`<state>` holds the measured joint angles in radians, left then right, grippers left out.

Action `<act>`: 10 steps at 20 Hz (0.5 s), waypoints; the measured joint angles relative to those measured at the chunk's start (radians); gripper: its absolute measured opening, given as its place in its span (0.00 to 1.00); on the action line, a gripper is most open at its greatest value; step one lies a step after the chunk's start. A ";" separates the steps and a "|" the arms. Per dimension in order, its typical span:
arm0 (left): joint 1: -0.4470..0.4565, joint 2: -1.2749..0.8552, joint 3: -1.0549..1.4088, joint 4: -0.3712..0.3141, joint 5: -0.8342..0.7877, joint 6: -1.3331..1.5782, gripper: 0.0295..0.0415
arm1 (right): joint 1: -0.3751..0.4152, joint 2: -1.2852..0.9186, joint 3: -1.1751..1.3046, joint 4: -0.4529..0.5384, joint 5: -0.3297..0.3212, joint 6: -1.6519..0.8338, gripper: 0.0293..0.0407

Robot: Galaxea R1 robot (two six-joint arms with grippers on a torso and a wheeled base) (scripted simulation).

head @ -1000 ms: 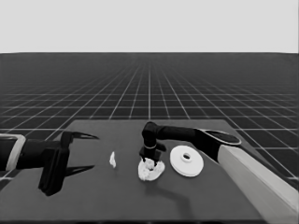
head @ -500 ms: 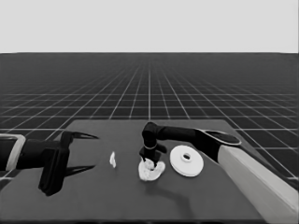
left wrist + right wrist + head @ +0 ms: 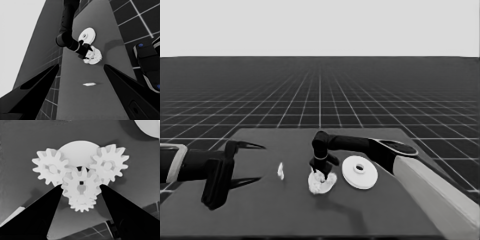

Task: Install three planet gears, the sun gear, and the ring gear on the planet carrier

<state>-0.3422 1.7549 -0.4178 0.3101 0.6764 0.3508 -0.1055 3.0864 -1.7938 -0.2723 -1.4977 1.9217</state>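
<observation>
The smaller round part (image 3: 78, 151) carries toothed gears (image 3: 108, 166). The right gripper (image 3: 81, 188) stands over it, fingers closed on the middle gear (image 3: 80, 185). Beside it lies the larger round part (image 3: 359, 172). The left gripper (image 3: 245, 162) waits open, well apart.

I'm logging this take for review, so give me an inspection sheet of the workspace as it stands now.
Surface: dark table, flat.
Job's things: smaller round part with gears on it, four in the right wrist view, one in the middle; larger round part lies beside it, not on top.
Clutter: thin white piece, apart from the rest.
Grippers: right gripper is down at the gears, fingers either side of the middle gear; left gripper is open, parked over the table's left end.
Cables: nothing seen.
Surroundings: grid floor.
</observation>
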 joint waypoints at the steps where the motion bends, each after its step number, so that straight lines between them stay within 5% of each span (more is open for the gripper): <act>1: 0.000 0.000 0.000 0.000 0.000 0.000 0.75 | 0.000 0.000 0.000 0.000 0.000 0.010 0.14; 10: 0.000 0.000 0.000 0.000 0.000 0.000 0.75 | 0.000 0.000 0.000 0.000 0.000 0.105 0.14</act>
<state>-0.3422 1.7549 -0.4178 0.3101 0.6764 0.3508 -0.1055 3.0864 -1.7938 -0.2723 -1.4977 2.0264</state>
